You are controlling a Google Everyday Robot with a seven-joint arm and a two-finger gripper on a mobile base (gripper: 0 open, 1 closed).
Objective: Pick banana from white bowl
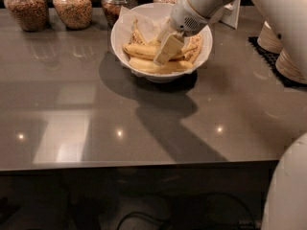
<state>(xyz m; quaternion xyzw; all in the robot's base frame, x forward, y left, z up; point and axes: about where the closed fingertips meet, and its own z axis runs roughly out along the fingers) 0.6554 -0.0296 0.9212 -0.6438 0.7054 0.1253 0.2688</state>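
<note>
The long, gently curved golden-yellow banana lies along the front of the wide round white bowl, resting on the white paper lining with several other bananas packed behind and beside it. The robot's cream-coloured two-finger gripper is down inside the bowl, its tip at the upper edge of that front banana, near its middle. Whether the gripper is spread or closed on the fruit cannot be told from this angle. As a judgement, the reach is done, while the grasp is at best in progress and not confirmed, and the lift out of the bowl is left. The banana is not raised at all. The bowl's rim stands higher than the fruit, so the way out looks to be upward and clear of the rim before any sideways travel. Behind the bowl, 4 round glass jars stand in a row. To the right, stacked pale dishes sit on a black mat. The glossy grey countertop in front gives the widest room.
</note>
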